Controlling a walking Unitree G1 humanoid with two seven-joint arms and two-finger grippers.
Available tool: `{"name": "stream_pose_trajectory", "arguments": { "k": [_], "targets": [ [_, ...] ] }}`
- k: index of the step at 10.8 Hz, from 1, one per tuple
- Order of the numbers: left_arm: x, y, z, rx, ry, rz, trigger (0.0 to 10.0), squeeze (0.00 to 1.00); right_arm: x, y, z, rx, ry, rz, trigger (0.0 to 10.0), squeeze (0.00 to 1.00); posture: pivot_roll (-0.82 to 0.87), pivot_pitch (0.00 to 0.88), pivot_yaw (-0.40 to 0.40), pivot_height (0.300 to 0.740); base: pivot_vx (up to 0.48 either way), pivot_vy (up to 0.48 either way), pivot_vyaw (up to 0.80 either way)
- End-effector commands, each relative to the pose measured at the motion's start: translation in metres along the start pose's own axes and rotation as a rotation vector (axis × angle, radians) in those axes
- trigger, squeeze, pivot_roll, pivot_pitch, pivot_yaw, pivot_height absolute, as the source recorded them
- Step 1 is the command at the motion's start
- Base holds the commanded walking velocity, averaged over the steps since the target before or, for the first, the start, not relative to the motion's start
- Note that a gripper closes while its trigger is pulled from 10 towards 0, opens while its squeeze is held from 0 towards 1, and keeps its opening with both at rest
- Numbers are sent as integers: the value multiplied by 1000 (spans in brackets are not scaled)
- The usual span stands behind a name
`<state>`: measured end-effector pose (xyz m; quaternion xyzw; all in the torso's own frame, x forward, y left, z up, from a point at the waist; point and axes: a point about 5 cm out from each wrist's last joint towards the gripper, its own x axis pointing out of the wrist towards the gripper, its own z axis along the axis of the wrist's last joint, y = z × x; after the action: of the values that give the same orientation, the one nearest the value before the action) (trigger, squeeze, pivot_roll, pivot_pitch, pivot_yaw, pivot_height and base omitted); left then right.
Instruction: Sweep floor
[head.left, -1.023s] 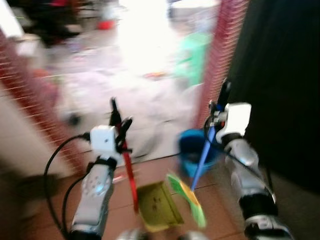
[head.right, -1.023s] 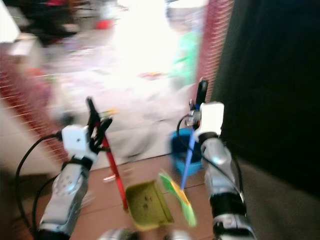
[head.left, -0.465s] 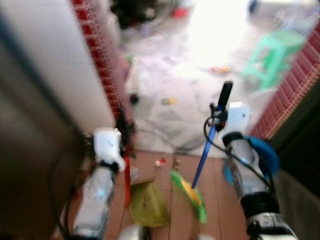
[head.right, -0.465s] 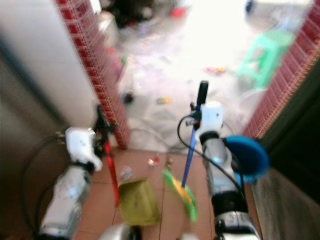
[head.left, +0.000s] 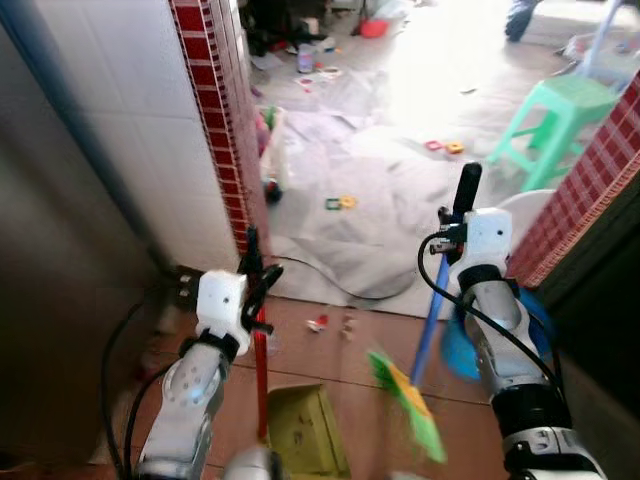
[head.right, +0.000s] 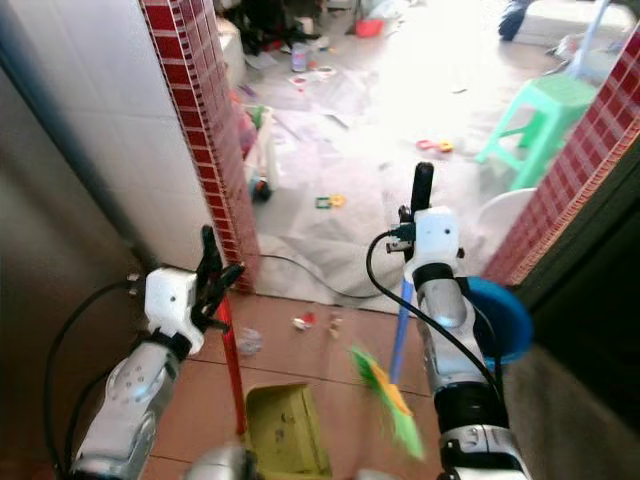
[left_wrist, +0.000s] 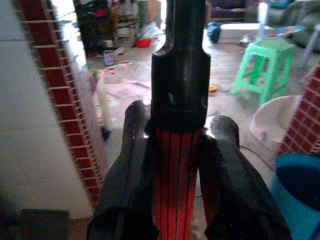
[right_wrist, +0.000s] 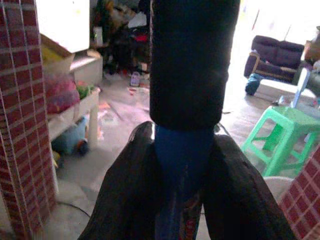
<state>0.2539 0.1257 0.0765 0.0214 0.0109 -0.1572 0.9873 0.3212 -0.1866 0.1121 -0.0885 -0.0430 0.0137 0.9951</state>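
The green and yellow bristle head of the blue-handled broom (head.left: 408, 402) is smeared by blur, and the yellow-green plastic dustpan (head.left: 305, 432) runs off the near edge. The right gripper (right_wrist: 183, 185) clamps the broom's blue shaft below its black grip, right of centre. The left gripper (left_wrist: 177, 185) clasps the dustpan's red ribbed handle (head.left: 261, 372), on brown floor tiles (head.left: 340, 355) beside a red-tiled pillar (head.left: 222, 110).
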Motion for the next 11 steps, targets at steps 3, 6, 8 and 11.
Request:
{"name": "stream_pose_trajectory", "arguments": {
  "k": [3, 6, 8, 11],
  "targets": [
    [7, 3, 7, 10, -25, -30, 10000, 0, 11, -11, 8, -115, 42, 45, 10000, 0, -74, 0, -68, 740, 0, 0, 0],
    [-4, 9, 1, -80, 4, 76, 10000, 0, 6, -9, 12, -196, 21, 159, 10000, 0, -74, 0, 22, 740, 0, 0, 0],
    [-4, 9, 4, -49, -26, 89, 10000, 0, 3, 6, 15, -139, -13, 139, 10000, 0, -61, 0, 31, 740, 0, 0, 0],
    [1, 9, 14, -45, -52, 105, 10000, 0, -5, 15, 12, -34, -27, -43, 10000, 0, -39, 0, 35, 740, 0, 0, 0]
  ]
}}
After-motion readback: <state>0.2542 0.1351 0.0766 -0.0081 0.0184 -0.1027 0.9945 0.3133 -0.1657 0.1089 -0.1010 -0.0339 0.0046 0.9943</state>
